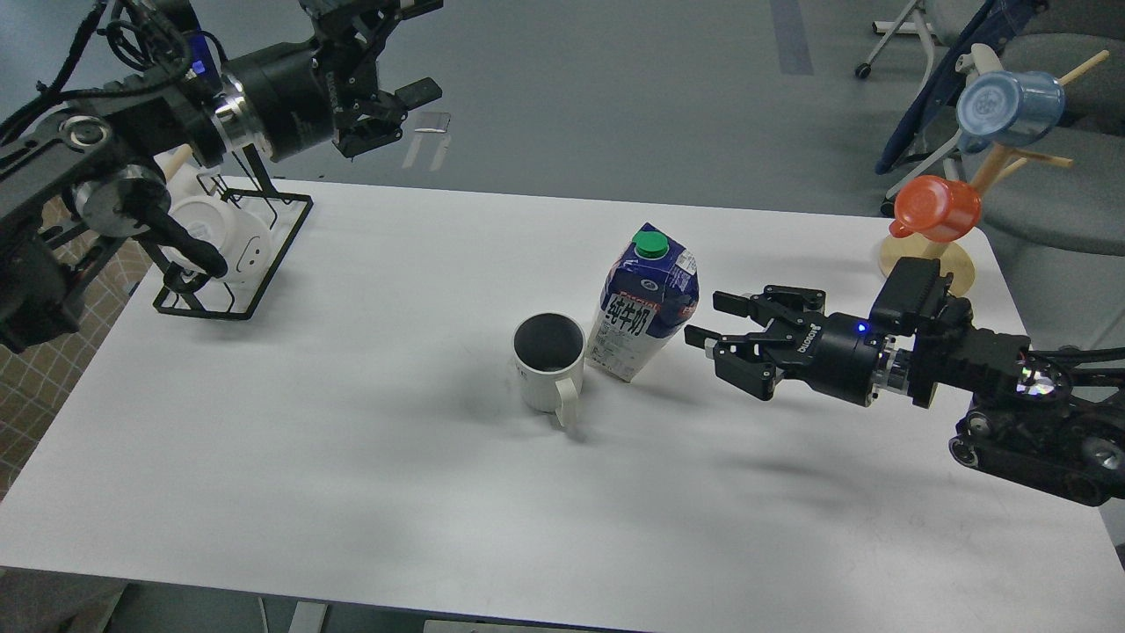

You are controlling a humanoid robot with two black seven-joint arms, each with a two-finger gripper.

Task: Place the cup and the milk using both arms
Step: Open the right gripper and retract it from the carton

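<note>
Cream ribbed mug (550, 362) touching tall blue-and-white milk carton (642, 303) mid-counter (264, 457), right fingers (716, 321) spread empty at carton's three o'clock, left fingers (413, 92) parted, raised far at ten o'clock.

On your table (352, 492), the cup (548, 360) stands mid-table just left of the milk (644, 303). A wire rack (233, 251) occupies the far-left corner; a mug tree (932, 255) the far-right.

even overhead light is washing the white table (264, 457) bright (slightly glaring), soft blurry shadows are spreading beneath things, edges are bending slightly.
</note>
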